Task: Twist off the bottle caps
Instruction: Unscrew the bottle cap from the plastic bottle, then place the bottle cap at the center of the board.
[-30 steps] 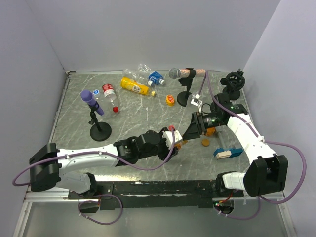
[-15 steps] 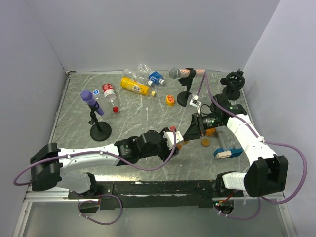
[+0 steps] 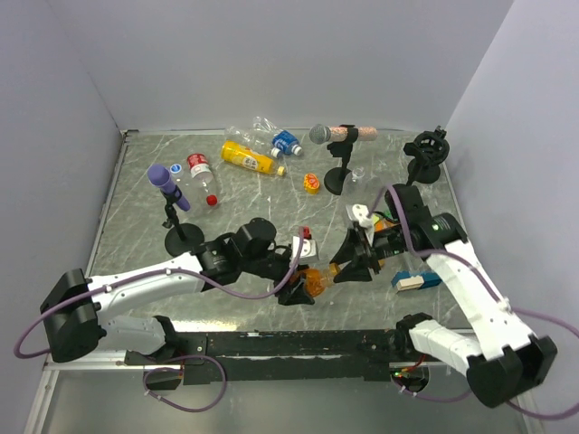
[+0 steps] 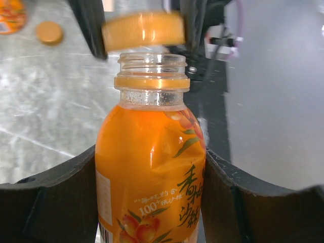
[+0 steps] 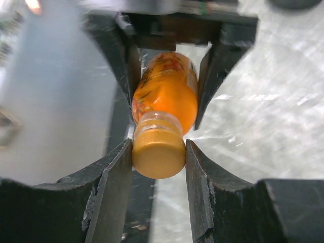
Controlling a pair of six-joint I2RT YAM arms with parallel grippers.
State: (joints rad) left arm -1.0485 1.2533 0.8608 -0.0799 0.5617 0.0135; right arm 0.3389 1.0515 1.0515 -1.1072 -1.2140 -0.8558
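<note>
- Grey marbled table [image 3: 136, 226]: both arms meeting near its centre. Top view too coarse there to separate fingers from load.
- Left hand [image 4: 151, 152] clamped on the body of the orange bottle [image 4: 151, 177], one finger on each side. Bottle base cut off by the lower frame edge. Cannot tell whether it touches the table.
- Right hand [image 5: 158, 147] pinching the orange cap [image 5: 158, 154] between both fingers.
- Far side, lying down, well apart from both hands: yellow bottle [image 3: 246, 158], blue-label bottle [image 3: 279, 139], red-label bottle [image 3: 199, 170].
- In left wrist view: orange cap blurred, just above the open threaded neck, not touching it. In right wrist view: neck mostly hidden behind the cap.
- Loose cap [image 4: 49, 32] flat on the table, upper left of left wrist view. Hard to place in top view.
- Orange scrap in that view's top-left corner, cut off, not identifiable.
</note>
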